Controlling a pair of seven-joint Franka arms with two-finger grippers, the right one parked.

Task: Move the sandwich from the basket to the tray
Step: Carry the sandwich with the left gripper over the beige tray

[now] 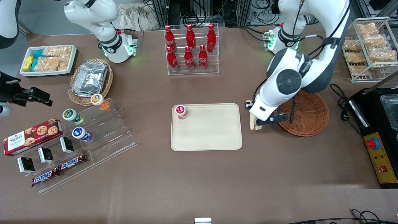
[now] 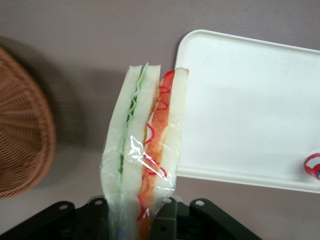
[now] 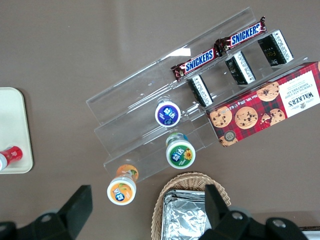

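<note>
While my tool (image 2: 132, 212) is clenched on the sandwich (image 2: 145, 150), the wedge hangs above the tabletop (image 1: 199, 174) between the basket (image 1: 306, 113) and the tray (image 1: 206, 137), just beside the tray's rim. Its long axis points away from my tool. The tray is the landmark: I judge a short sideways move remains. The sandwich is wrapped in clear film, with pale bread and green and red-orange filling.

Glossy clear plastic film wraps the sandwich (image 2: 142, 150), soft pale bread beneath, clamped by the matt black gripper (image 2: 132, 212). The basket (image 1: 306, 113) is rough woven wicker; the tray (image 1: 206, 127) smooth matt plastic; the table (image 1: 199, 174) matt brown.
</note>
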